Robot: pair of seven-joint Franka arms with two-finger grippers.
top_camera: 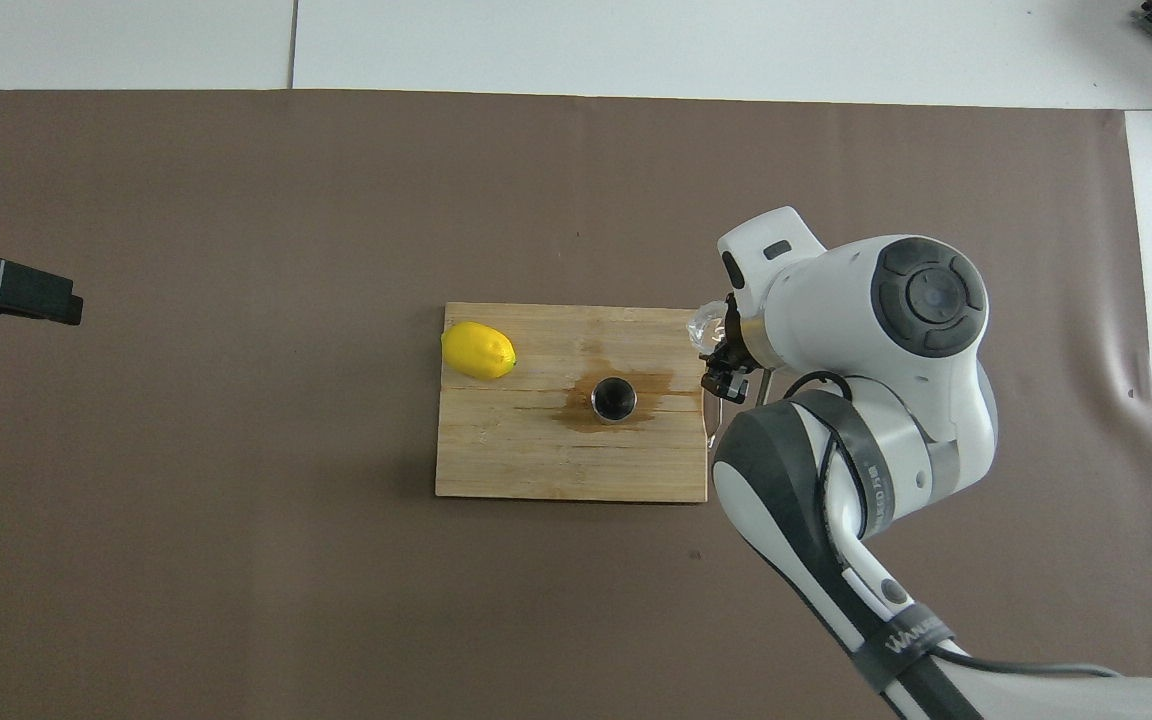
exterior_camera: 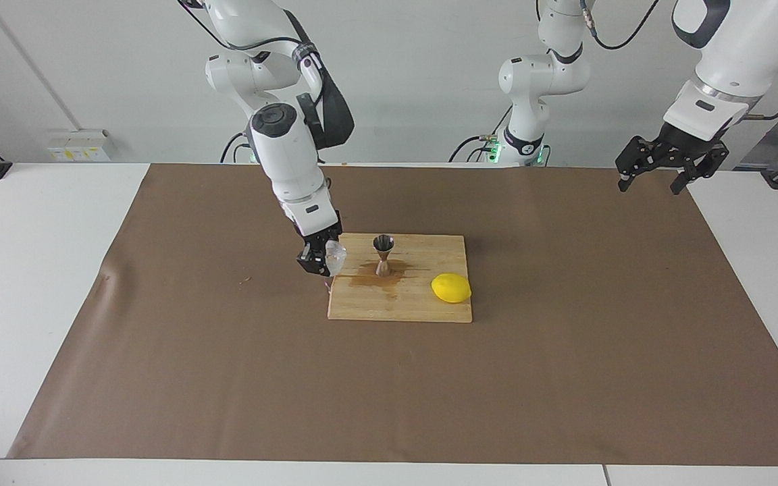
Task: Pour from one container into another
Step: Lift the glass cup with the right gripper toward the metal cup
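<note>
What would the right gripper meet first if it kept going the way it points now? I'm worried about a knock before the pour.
Probably the cutting board. The right gripper, shut on the cup above the cutting board's handle end, points nearly straight down at the board; whether it would clear the jigger's rim is unclear.

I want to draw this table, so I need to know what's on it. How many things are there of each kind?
Cups: 1, the bumpy clear cup, up in the right hand
Metal jiggers: 1, the steel jigger
Lemons: 1, the yellow lemon
Wooden boards: 1, the cutting board
Brown paper sheets: 1, the brown paper
Total: 5
</note>
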